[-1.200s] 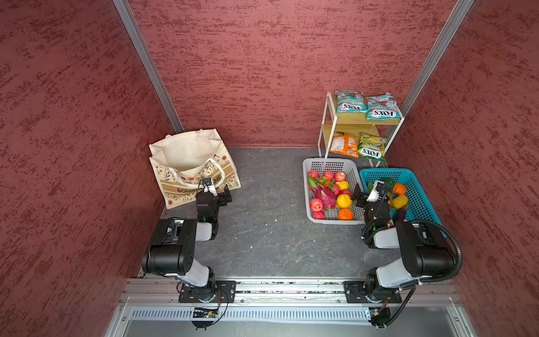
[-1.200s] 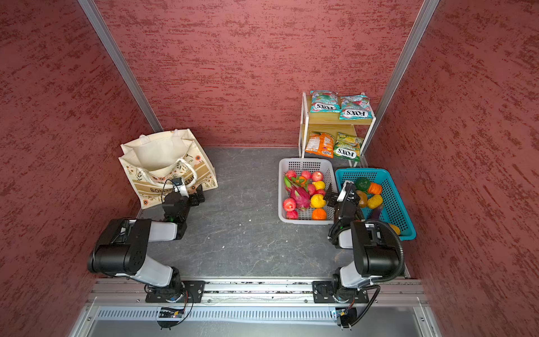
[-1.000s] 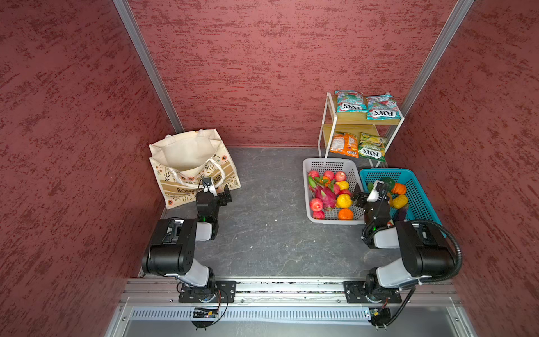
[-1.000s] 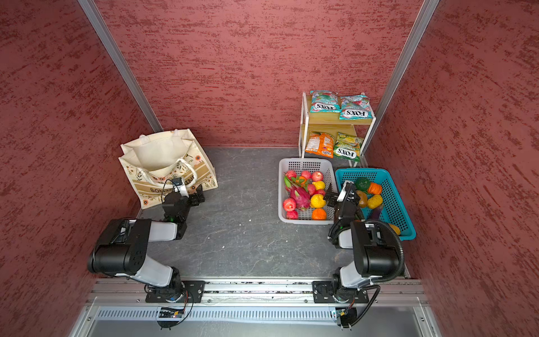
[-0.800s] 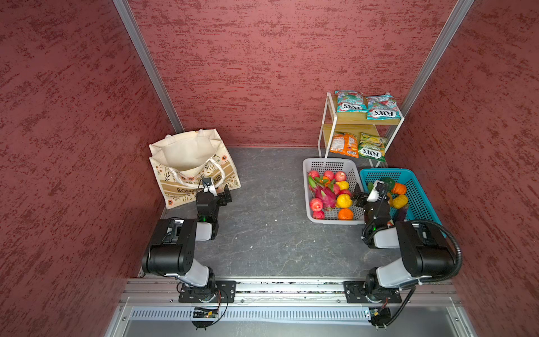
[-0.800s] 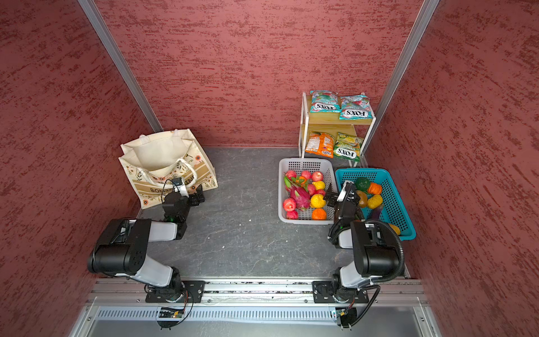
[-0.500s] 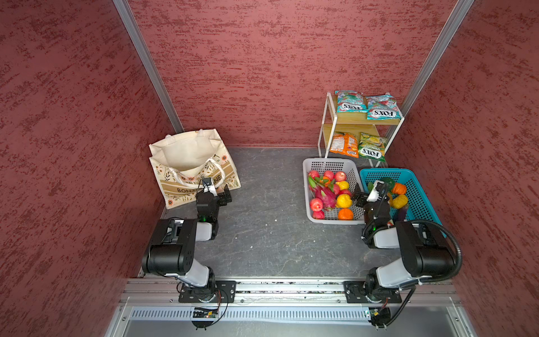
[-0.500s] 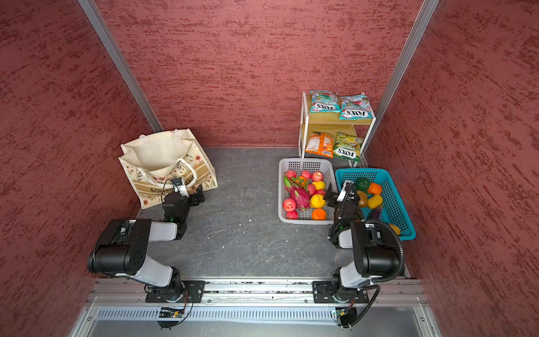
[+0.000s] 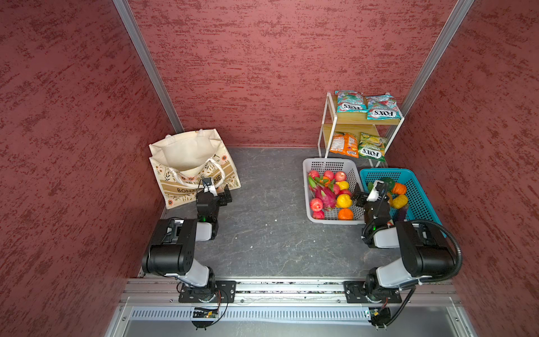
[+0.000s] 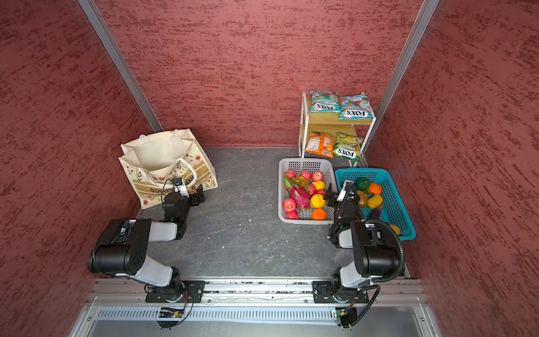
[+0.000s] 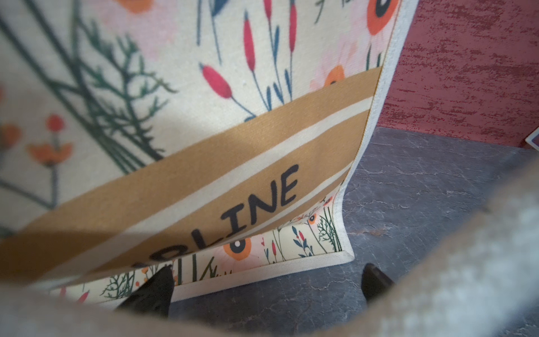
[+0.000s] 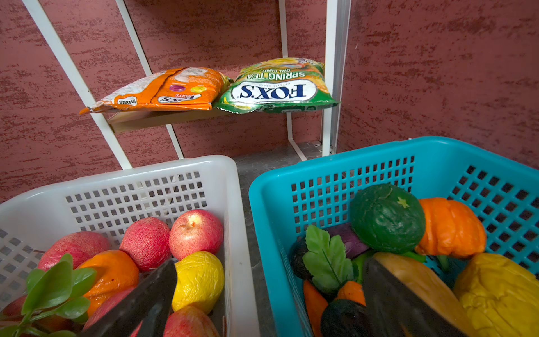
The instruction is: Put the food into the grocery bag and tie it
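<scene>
The cream floral grocery bag point(image 9: 189, 157) point(image 10: 157, 154) stands open at the back left, its front handle draped over the front. My left gripper point(image 9: 216, 192) point(image 11: 267, 280) is open, low at the bag's point(image 11: 204, 116) bottom front corner, with only floor between its fingers. My right gripper point(image 9: 372, 192) point(image 12: 269, 271) is open, straddling the adjoining walls of the two baskets and holding nothing. The pink dragon fruit point(image 9: 323, 194) and a yellow fruit point(image 12: 198, 280) lie in the grey basket. A dark green vegetable point(image 12: 386, 217) lies in the blue basket. Two teal-and-red FOX'S packets point(image 9: 350, 102) top the shelf.
The grey basket point(image 9: 329, 164) also holds red apples and oranges. The blue basket point(image 9: 420, 186) holds orange, yellow and purple vegetables. A white-framed shelf rack point(image 9: 323, 128) in the back right corner carries orange point(image 12: 163, 87) and yellow-green point(image 12: 277, 87) packets below. Red walls close in on three sides.
</scene>
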